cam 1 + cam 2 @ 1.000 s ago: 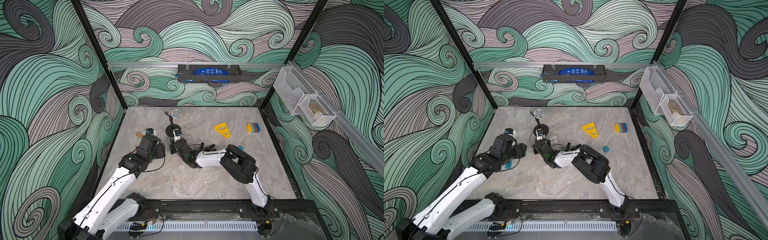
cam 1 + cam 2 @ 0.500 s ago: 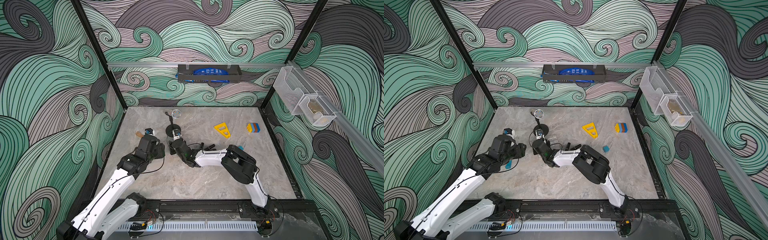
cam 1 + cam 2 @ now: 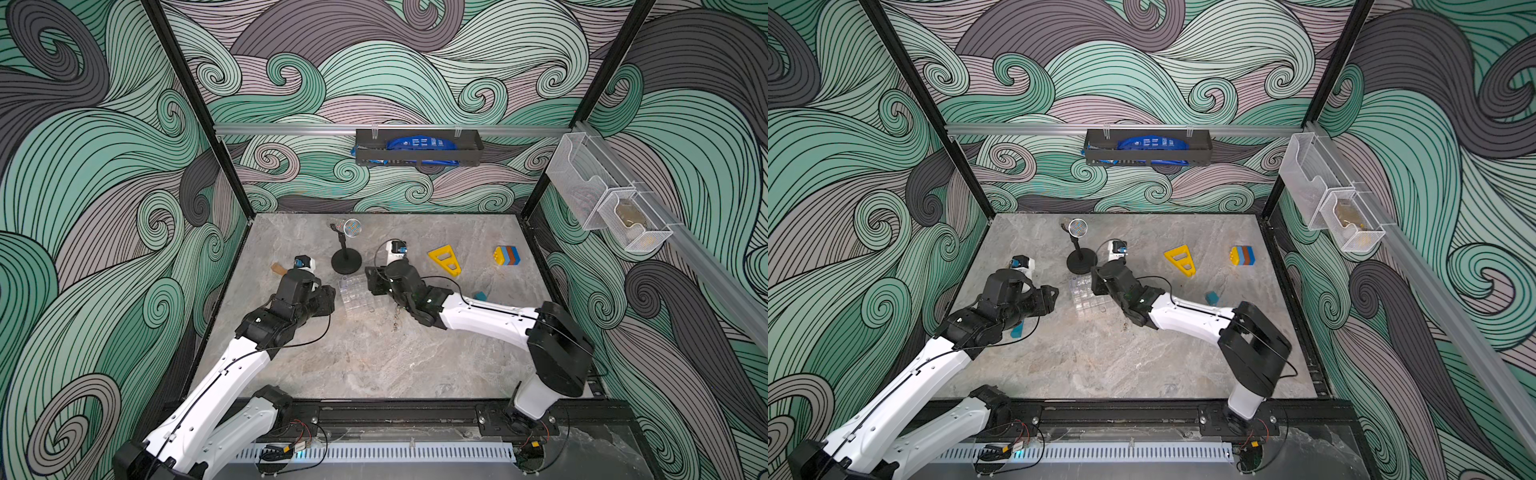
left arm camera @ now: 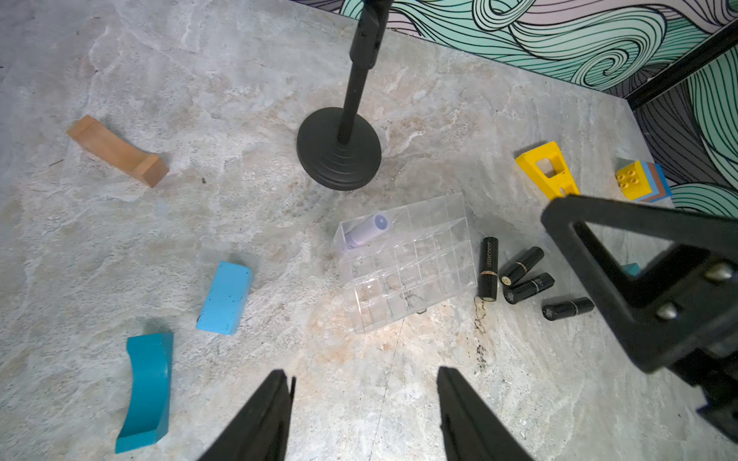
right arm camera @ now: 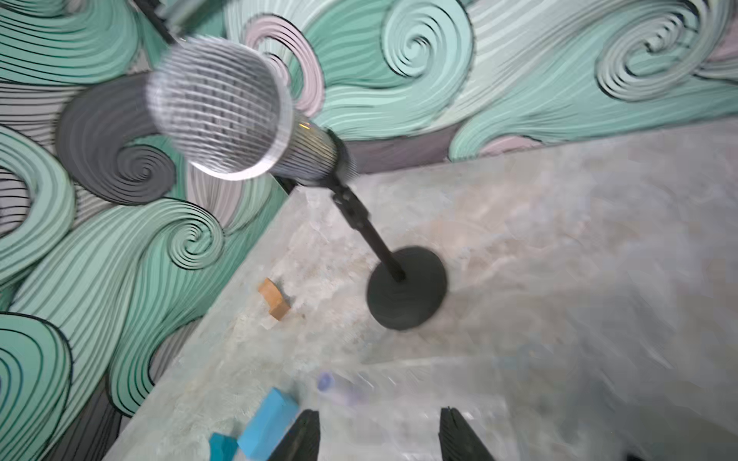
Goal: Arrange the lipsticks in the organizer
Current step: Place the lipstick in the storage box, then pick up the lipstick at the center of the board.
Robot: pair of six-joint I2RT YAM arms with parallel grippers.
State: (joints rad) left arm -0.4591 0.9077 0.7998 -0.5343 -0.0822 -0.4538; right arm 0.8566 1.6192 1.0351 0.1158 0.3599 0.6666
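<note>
The organizer (image 4: 403, 265) sits flat on the desk (image 4: 179, 72), between the two arms in both top views (image 3: 356, 296).

The lavender lipstick (image 4: 365, 231) is in the organizer, in a corner cell on the edge facing the microphone stand (image 4: 339, 159). It leans rather than stands. Its long axis runs roughly along that edge, with its flat round end raised.

All four black lipsticks lie on their sides outside the organizer, on the side away from the blue block (image 4: 225, 297).
- The nearest black lipstick (image 4: 489, 268) lies just beside the organizer's wall, its long axis parallel to that wall.
- The other three (image 4: 521, 265), (image 4: 528, 288), (image 4: 567, 308) lie further out, fanned at a slant to the wall.

The left end effector (image 4: 361, 415) is spread and holds nothing. It is short of the organizer, on the edge away from the stand.

The right end effector (image 5: 379, 439) also has its fingers apart with nothing between them. It is moving well above the organizer, and its wrist view is blurred.
</note>
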